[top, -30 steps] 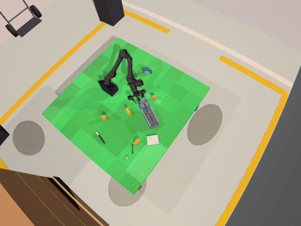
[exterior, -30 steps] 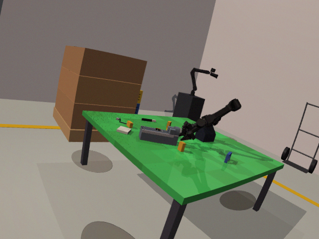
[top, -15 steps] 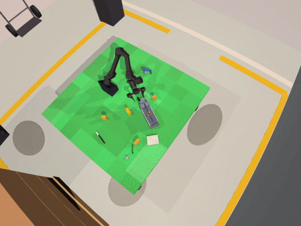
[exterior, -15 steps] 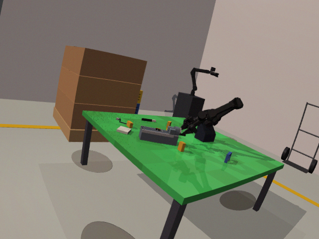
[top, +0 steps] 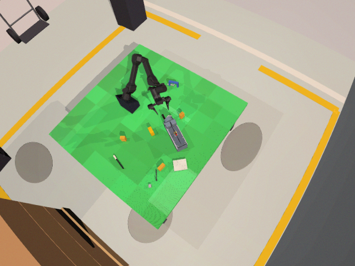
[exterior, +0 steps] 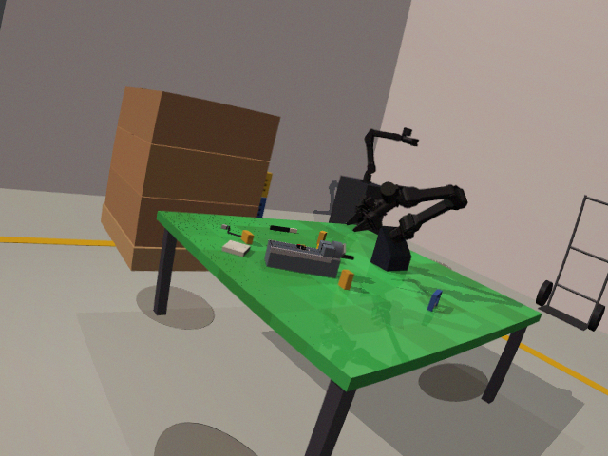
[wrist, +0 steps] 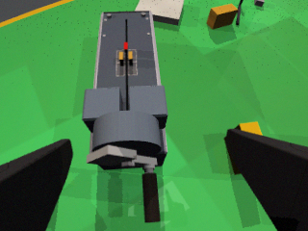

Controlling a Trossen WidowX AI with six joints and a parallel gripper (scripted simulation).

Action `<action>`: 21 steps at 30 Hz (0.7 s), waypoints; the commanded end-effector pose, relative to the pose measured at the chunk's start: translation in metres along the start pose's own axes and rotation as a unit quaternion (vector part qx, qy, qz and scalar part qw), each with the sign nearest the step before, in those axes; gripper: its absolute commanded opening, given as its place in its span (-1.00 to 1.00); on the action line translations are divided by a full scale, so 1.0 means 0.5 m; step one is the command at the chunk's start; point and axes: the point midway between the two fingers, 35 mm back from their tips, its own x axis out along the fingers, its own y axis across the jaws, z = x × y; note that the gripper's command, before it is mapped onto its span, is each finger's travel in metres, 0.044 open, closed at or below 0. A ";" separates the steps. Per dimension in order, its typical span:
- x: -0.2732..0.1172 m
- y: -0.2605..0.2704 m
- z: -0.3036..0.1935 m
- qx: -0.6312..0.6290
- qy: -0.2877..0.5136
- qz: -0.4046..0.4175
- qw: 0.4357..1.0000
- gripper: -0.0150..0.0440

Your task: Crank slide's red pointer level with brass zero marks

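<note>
The grey machine (top: 180, 145) (exterior: 300, 262) (wrist: 109, 48) stands on the green table (top: 213, 114) (exterior: 392, 338). Its red pointer (wrist: 126, 45) sits in the long slot, slightly beyond the two brass zero marks (wrist: 121, 56) (wrist: 130, 56), on the side away from the crank; it is not level with them. The crank's dark handle (top: 163, 116) (exterior: 348, 256) (wrist: 151, 197) sticks out from the near end, low in the wrist view. My gripper (top: 162, 112) (exterior: 352, 226) (wrist: 151, 141) is wide open and empty, back from the machine and above the table. Neither finger touches the handle.
An orange block (top: 181, 115) (exterior: 346, 279) and a yellow-orange block (top: 151, 131) (exterior: 321, 238) (wrist: 250, 129) flank the machine. A white slab (top: 179, 164) (exterior: 236, 248) (wrist: 161, 9) lies beyond its far end. A blue bracket (top: 173, 82) (exterior: 434, 299) stands nearer the arm's side.
</note>
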 end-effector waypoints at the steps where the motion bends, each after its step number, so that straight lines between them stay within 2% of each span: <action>1: -0.023 0.000 0.013 -0.002 0.003 0.002 1.000 1.00; 21: 0.091 0.017 0.136 -0.123 0.054 0.122 0.983 1.00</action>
